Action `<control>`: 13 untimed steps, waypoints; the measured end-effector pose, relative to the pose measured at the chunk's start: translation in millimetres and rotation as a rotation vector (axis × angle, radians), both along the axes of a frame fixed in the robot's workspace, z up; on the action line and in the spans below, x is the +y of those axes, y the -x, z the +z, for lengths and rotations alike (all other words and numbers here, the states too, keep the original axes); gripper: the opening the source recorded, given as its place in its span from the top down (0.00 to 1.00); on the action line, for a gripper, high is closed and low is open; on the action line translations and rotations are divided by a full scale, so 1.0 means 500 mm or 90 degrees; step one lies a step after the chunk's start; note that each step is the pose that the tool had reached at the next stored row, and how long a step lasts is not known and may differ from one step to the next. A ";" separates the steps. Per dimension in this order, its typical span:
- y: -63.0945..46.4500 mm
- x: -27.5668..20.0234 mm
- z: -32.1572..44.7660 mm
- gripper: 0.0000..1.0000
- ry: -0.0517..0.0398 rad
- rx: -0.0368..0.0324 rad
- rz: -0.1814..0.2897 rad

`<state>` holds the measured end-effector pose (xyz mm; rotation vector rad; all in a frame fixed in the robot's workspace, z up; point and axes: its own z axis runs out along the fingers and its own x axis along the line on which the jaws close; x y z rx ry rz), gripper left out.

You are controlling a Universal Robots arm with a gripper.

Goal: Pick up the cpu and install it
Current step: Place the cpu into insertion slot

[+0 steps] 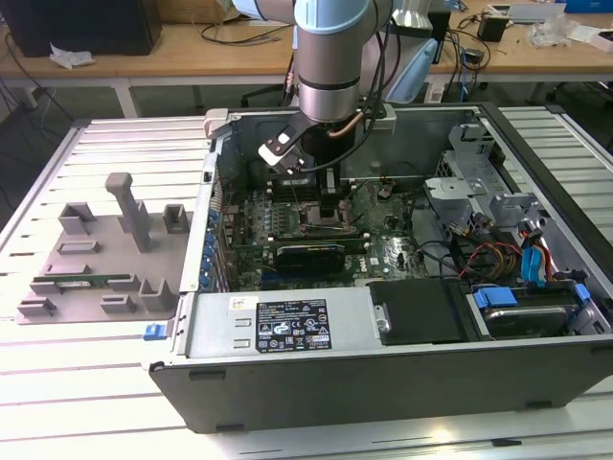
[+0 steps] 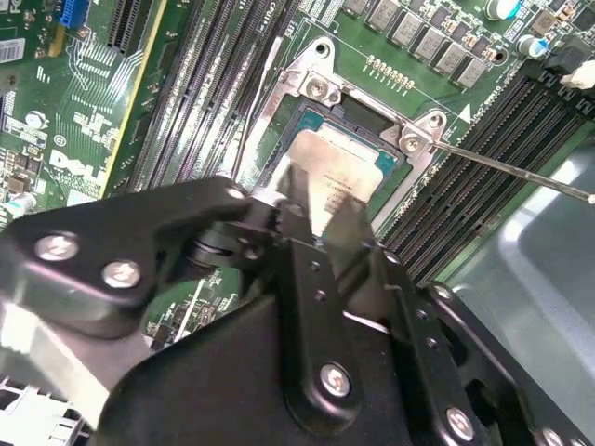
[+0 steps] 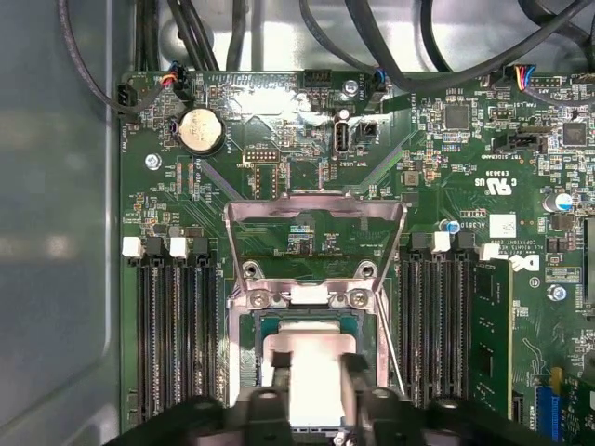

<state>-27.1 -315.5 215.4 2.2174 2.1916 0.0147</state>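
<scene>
Fingers are closing in on the cpu, one on each side of its silvery top, but you haven't got it gripped yet. You can see the same thing in the second wrist view, where the fingers bracket the cpu.

The chip is sitting down inside the square socket frame, flat as far as I can tell. The metal hold-down plate is flipped open just beside it, lying back over the motherboard. Rows of black memory slots run along both sides of the socket.

In the exterior view your arm drops from the upper middle of the frame straight into the open computer case, with the gripper low over the board in the middle of the picture.

At the exterior view's left, a grey holder tray sits on the counter, well apart from the case, with a long green memory stick lying in it.
</scene>
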 end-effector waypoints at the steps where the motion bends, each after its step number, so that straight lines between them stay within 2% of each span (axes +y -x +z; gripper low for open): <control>1: 0.000 0.0000 0.000 0.78 0.0000 0.0000 0.000; 3: 0.000 0.0000 0.000 0.89 0.0000 0.0000 0.000; 10: 0.001 0.0000 0.001 0.89 0.0001 0.0000 0.000; 13: 0.007 0.0000 -0.004 0.89 0.0000 -0.0003 0.000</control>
